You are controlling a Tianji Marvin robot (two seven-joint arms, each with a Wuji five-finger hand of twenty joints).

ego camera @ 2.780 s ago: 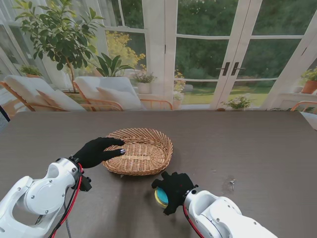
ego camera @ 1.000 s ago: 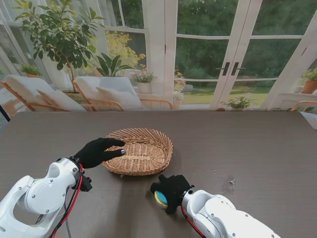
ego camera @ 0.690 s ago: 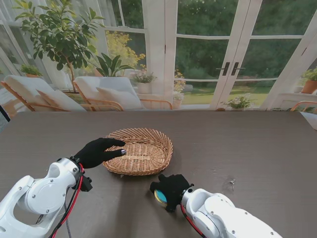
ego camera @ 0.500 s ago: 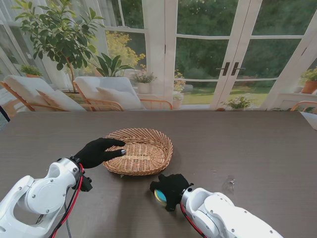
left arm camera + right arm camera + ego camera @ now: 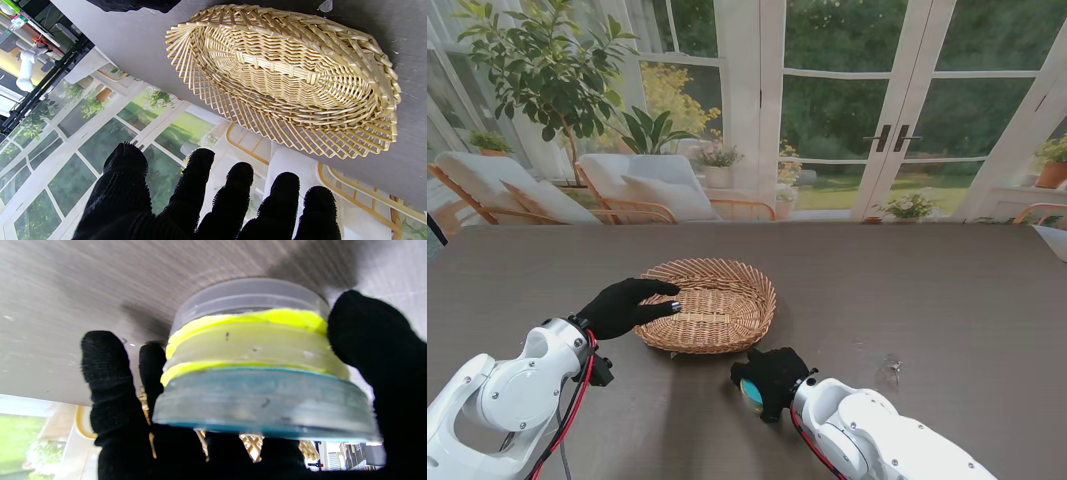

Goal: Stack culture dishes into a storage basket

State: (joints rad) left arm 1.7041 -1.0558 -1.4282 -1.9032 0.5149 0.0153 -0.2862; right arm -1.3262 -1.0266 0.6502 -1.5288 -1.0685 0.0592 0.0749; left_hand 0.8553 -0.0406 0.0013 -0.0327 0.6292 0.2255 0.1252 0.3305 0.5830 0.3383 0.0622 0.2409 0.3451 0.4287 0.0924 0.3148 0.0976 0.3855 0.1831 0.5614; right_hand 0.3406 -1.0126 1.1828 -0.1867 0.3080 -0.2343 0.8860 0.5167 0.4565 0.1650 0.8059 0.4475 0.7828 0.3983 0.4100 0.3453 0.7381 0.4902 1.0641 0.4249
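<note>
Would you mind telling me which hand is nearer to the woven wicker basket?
Left. The left hand hovers above the woven wicker basket rim; the right hand is nearer to me, apart from it.

Stacked dishes [image 5: 257,373] (three) within right hand [image 5: 373,380].

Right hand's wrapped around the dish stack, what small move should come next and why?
Probably lift the stack of dishes slightly: the right hand has fingers on both sides of it, it looks still on the table, and the wicker basket beside it has a raised rim, which the left hand hovers above.
</note>
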